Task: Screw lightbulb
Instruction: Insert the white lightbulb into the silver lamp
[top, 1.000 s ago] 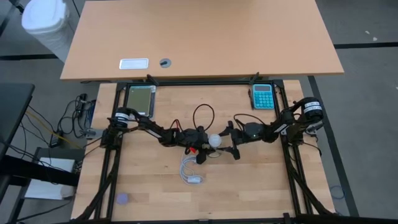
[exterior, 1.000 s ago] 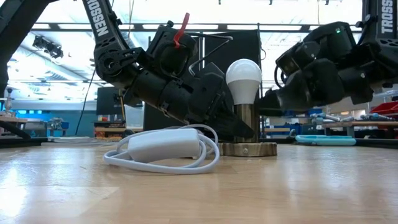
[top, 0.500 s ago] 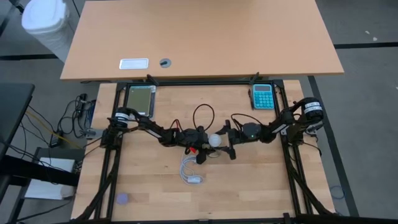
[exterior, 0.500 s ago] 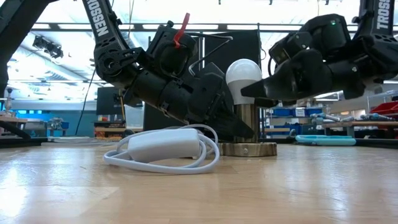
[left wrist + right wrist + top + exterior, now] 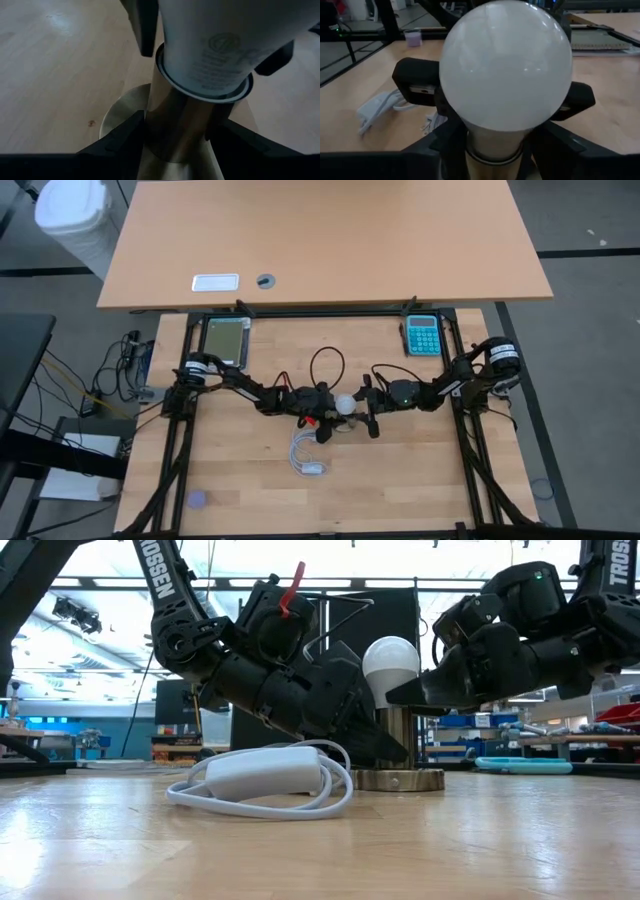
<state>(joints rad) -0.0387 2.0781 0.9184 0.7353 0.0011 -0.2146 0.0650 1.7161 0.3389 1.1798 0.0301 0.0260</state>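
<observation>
Two tools at mid-bench. Bulb [image 5: 391, 668] upright in metal socket [image 5: 396, 745]. Left tool [image 5: 175, 137] clenched on the socket stem, bracing it. Right tool [image 5: 492, 135] clasps the bulb's neck, apparently gripping. Step: screwing in; next move calls for a wrist twist. Coiled cable [image 5: 262, 777] lies just beside the base; a few other items elsewhere.
</observation>
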